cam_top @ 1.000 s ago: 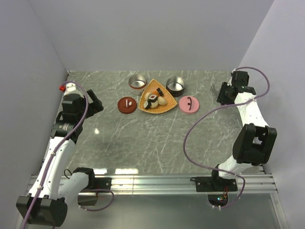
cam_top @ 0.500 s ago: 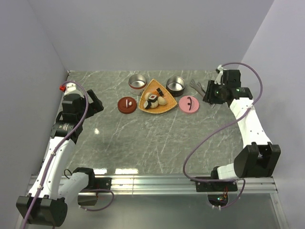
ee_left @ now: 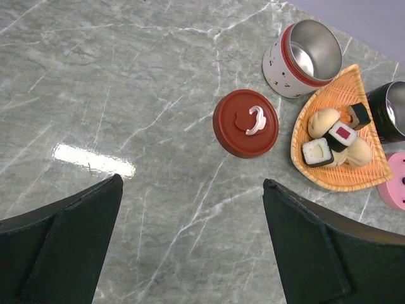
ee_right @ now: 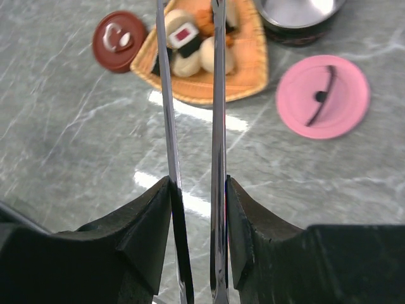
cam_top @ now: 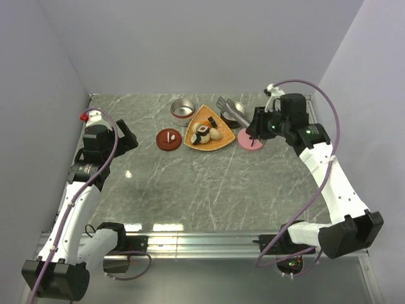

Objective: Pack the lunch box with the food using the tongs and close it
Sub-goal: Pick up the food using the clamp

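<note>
Swung in from 3 o'clock, the right hand (cam_top: pixel 253 128) grips the slim silver metal tongs (cam_top: pixel 232 113), tips aimed toward 10 o'clock, with the bite-sized food pieces (cam_top: pixel 204 132) at its 9 o'clock.

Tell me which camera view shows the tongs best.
The right wrist view: both arms of the tongs run large and sharp from the right gripper toward the food. The top external view shows them small. The left wrist view misses them.

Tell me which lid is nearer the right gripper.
The pink lid, right of the orange tray, close to the right gripper; the red-brown lid lies left of the tray.
</note>
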Robot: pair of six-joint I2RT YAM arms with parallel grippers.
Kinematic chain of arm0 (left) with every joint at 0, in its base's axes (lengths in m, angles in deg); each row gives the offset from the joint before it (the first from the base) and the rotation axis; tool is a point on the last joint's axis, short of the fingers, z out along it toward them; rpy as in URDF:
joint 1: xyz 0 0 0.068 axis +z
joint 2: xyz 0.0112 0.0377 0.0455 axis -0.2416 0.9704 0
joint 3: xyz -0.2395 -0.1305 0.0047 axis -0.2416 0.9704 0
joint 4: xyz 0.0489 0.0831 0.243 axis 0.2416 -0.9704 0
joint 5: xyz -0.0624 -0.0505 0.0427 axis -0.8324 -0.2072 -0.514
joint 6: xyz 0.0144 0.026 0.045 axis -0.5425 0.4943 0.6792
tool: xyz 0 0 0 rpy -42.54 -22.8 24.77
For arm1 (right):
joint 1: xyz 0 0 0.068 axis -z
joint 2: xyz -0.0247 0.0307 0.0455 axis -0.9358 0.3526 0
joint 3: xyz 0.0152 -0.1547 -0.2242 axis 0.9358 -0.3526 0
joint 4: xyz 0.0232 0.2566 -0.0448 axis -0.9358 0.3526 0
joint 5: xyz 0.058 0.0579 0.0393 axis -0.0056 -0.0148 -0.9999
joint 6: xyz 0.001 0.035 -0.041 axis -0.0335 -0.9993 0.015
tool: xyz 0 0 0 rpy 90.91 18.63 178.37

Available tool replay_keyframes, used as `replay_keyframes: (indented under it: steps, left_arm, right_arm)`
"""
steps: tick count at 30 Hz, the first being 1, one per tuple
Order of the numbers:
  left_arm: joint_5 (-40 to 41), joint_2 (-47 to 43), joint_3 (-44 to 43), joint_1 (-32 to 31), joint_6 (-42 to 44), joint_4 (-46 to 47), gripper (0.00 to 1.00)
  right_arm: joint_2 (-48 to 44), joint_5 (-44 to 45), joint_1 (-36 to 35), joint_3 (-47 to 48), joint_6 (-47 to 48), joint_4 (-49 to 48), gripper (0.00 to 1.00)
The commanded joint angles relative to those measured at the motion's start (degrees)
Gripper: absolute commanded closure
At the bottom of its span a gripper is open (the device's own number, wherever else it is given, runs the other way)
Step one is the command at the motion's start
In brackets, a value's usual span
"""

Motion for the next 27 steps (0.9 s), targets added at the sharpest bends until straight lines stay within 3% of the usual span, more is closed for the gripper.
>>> replay_keyframes:
  steps: [1, 13, 27]
  left_arm:
    - [-1.2, -1.1, 0.2, 0.3, 1.2, 2.7, 0.0]
    - [-1.2, -2.3, 0.5, 0.3, 2.1, 2.8, 0.0]
    - [-0.8, -2.4, 0.8, 0.3, 2.3, 3.1, 0.01]
  right_arm:
    - [0.9, 0.3, -3.4, -1.4, -1.2, -5.7, 0.55]
    - [9.3, 17.3, -12.4, 3.3, 2.8, -7.5, 0.56]
    - [17.2, 27.5, -18.8, 4.4, 10.8, -8.5, 0.55]
